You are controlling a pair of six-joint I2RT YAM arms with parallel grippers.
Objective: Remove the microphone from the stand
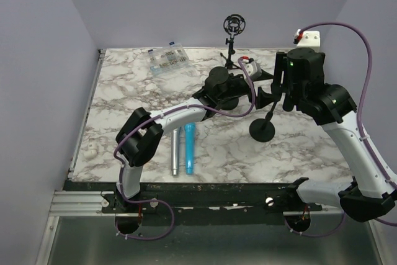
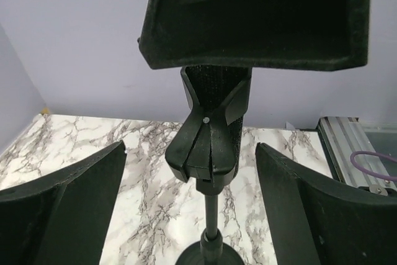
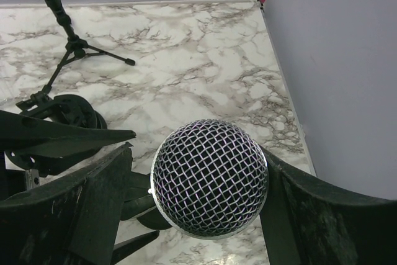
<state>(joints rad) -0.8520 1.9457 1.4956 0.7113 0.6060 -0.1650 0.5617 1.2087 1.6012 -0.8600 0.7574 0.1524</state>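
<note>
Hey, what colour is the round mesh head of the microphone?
The microphone head is silver wire mesh, clearest in the right wrist view.

Blue tube (image 1: pixel 188 148), silver rod (image 1: pixel 175 151), parts box (image 1: pixel 167 59), tripod (image 1: pixel 233 35)

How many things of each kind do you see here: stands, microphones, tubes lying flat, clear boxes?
Stands: 2, the round-base stand and the tripod stand
Microphones: 1, the microphone
Tubes: 2, the blue tube and the silver tube
Clear boxes: 1, the clear box
Total: 6
</note>
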